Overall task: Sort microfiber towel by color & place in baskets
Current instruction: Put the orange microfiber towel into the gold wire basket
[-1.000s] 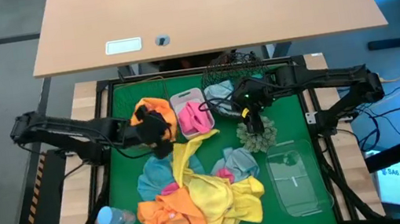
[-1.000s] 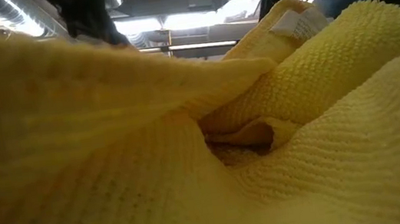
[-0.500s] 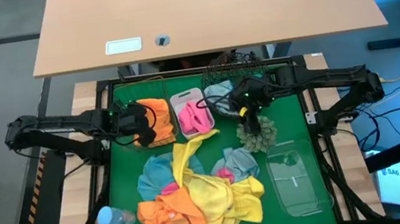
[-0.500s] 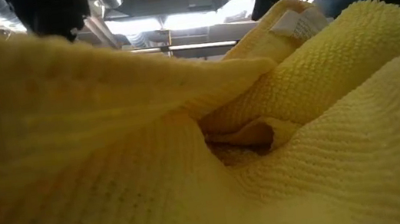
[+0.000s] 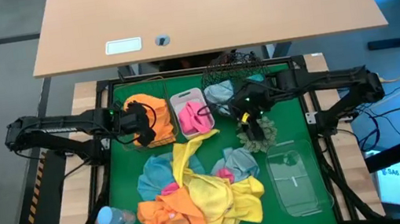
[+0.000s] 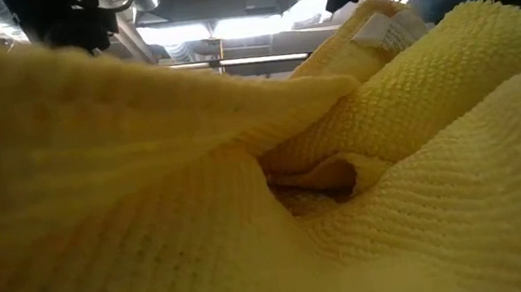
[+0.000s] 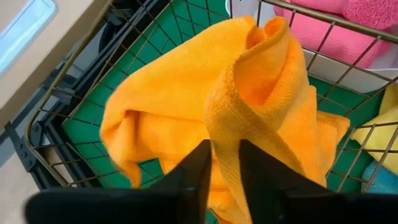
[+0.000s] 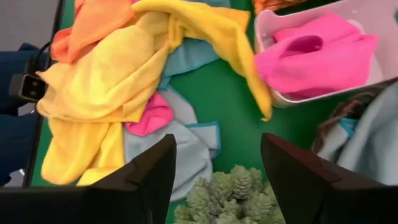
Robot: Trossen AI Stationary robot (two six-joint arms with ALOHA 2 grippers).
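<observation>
- Firstly, writing: a white sewn tag (image 6: 379,28) shows on the yellow towel (image 6: 280,214) that fills the low view; nothing on it can be read. A pale card (image 5: 123,46) lies on the wooden desk (image 5: 247,1) beyond the worktop, text illegible.
- My left pincer (image 7: 224,163) sits over the dark wire-grid basket (image 7: 56,99) at the far left of the green worktop (image 5: 297,125). Its fingers are nearly pressed together, not gripping the orange towel (image 7: 249,93).
- That orange towel lies bunched inside the wire-grid basket (image 5: 156,126), draped across the grid floor.
- My right pincer (image 8: 217,162) is spread wide, holding nothing. It hangs above the spiky grey-green plant (image 8: 233,196), near the white tub.
- White plastic tub (image 5: 186,98): holds a pink towel (image 5: 194,117), just beside the wire-grid basket.
- Round black mesh basket (image 5: 233,66): at the far edge, with a light blue towel (image 5: 218,92) in it or at its rim; I cannot tell which.
- Clear plastic tray (image 5: 298,181): at the near right, no towel seen in it.
- Unsorted heap (image 5: 195,188) on the worktop: yellow, orange, light blue and pink towels overlapping.
- Clear bottle with blue cap (image 5: 112,217) lies at the near left, touching the heap's orange edge.
</observation>
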